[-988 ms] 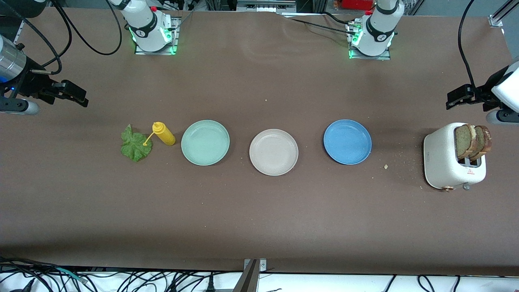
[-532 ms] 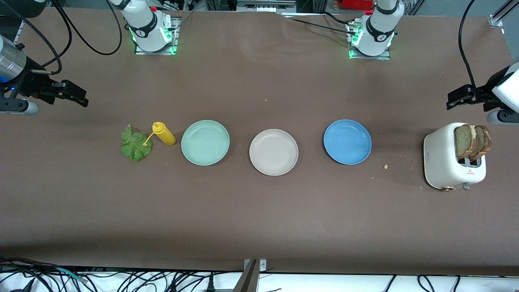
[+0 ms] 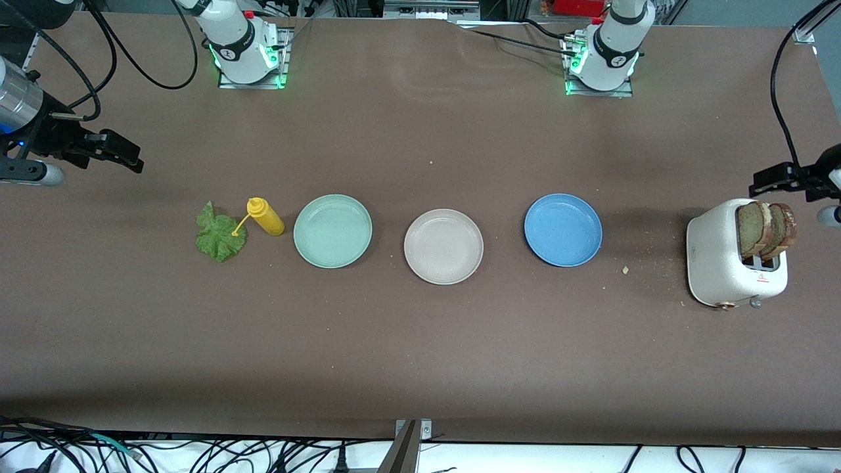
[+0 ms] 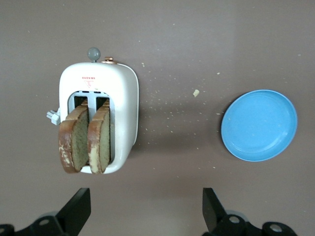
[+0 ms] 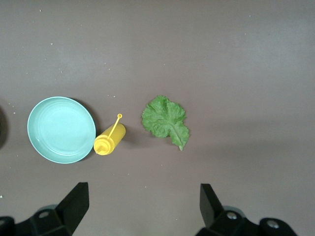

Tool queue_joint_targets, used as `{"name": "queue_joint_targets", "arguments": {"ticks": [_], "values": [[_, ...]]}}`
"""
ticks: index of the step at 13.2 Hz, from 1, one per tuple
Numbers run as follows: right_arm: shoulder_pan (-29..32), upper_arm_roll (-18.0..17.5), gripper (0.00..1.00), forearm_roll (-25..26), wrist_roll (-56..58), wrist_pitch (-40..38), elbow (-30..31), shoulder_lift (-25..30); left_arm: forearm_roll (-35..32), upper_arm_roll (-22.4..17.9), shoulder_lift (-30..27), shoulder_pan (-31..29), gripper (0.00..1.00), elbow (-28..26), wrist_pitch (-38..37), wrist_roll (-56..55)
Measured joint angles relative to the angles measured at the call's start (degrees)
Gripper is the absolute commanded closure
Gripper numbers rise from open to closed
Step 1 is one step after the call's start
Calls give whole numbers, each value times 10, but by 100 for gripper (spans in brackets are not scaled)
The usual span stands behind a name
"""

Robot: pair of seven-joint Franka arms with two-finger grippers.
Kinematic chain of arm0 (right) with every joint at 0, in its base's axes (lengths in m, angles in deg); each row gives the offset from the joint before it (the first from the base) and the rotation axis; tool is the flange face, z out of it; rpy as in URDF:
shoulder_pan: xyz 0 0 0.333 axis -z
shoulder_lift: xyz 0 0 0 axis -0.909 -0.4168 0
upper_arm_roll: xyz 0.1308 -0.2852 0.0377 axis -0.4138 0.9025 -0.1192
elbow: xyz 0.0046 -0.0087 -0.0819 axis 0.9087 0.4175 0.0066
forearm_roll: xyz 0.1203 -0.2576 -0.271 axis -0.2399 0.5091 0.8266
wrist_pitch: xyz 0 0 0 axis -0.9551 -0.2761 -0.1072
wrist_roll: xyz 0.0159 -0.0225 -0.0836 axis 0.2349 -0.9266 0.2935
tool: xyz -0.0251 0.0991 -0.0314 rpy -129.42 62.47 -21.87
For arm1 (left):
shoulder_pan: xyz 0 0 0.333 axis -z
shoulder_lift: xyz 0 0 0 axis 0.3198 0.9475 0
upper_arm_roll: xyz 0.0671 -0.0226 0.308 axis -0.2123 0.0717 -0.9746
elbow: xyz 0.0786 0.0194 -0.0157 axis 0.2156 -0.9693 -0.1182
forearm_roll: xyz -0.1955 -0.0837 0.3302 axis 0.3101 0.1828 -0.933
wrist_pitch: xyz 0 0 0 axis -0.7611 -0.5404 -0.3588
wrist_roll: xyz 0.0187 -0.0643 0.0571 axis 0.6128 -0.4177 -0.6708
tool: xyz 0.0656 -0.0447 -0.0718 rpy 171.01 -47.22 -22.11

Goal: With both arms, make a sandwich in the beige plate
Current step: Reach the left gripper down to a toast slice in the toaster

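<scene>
Nothing of the sandwich is built yet — its parts lie spread along a row, each within reach of the arm meant for it. The beige plate (image 3: 443,246) sits bare at the centre of the front view, midway between the two bases, so either arm can deliver to it. The mint plate (image 3: 332,230) and the blue plate (image 3: 563,229) flank it, both bare too.

Two bread slices (image 3: 765,229) stand upright in the toaster (image 3: 726,259) at the right edge of the front view, tops sticking out where fingers can pinch them. The left gripper (image 4: 145,216) hangs above the table just beside the toaster, fingers spread wide and holding nothing — likely lining up on a slice.

The lettuce (image 3: 221,234) lies flat on the table at left of centre, the mustard bottle (image 3: 265,217) upright just beside it. The right gripper (image 5: 142,214) hangs at the upper left of the front view, also wide apart and bare; it looks to be waiting.
</scene>
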Motion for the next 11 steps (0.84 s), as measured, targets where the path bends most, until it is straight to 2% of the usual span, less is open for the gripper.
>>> {"name": "queue_joint_targets", "arguments": {"ticks": [5,11], "values": [[0,-1,0,0,0,-1,0,0,0,0,47,-30,1,-43,92,29],[0,-1,0,0,0,-1,0,0,0,-1,73,-59,1,-76,141,54]]}}
